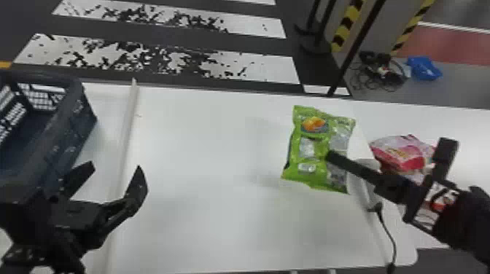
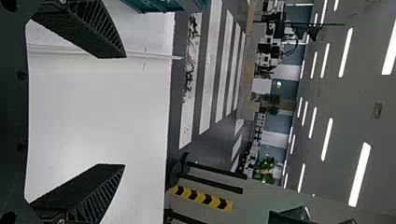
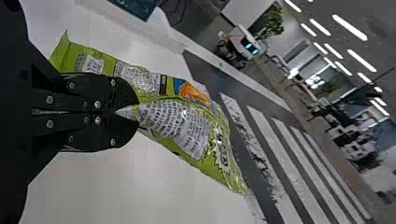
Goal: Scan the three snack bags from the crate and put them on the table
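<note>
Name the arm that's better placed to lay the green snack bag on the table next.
Right, most likely. The right tool is shut on the green bag, over the table, whereas the open left tool is beside the crate, away from the bag.

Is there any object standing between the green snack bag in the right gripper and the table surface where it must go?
Nothing visible stands between the green snack bag, pinched in the right gripper, and the table; the pink bag lies off to the right.
</note>
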Robot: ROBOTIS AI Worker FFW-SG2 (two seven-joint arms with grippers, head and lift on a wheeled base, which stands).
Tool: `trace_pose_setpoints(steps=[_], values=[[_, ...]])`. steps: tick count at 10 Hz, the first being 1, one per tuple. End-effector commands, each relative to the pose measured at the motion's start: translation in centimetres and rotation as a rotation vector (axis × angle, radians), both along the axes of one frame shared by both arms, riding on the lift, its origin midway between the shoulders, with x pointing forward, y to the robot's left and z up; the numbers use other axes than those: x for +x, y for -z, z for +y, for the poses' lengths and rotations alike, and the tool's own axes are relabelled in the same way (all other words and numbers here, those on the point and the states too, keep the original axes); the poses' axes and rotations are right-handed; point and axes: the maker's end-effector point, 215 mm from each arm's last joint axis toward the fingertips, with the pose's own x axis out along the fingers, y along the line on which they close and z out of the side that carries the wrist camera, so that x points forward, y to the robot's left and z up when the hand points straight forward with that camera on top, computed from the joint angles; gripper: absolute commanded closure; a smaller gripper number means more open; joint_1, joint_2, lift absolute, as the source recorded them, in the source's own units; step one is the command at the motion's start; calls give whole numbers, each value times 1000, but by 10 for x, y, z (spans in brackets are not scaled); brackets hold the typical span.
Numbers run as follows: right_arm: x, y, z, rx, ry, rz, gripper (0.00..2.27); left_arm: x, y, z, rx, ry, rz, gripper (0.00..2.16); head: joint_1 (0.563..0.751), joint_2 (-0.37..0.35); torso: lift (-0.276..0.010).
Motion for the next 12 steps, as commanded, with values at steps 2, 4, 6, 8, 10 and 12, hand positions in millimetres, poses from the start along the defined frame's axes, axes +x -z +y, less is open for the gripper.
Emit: trace_pose_setpoints(steps=[2, 4, 6, 8, 10, 12], values=[[64, -45, -94, 17, 278, -154, 2125, -1, 3, 2, 3, -1, 5, 26, 695, -219, -94], [98, -44, -207, -132, 662, -243, 2125, -3, 4, 2, 4, 2, 8, 26, 695, -321, -94], [87, -3, -281, -249, 946, -168, 2125, -7, 6, 3, 5, 4, 8, 26, 695, -350, -94], [64, 42, -313, -289, 1105, -42, 2125, -7, 3, 6, -10, -4, -13, 26, 695, -350, -94], [43, 73, -354, -297, 1257, 108, 2010, -6, 3, 6, -16, -2, -15, 26, 695, -350, -94], [54, 97, -329, -346, 1129, 221, 167, -4, 3, 2, -22, 1, -17, 26, 695, -350, -94]])
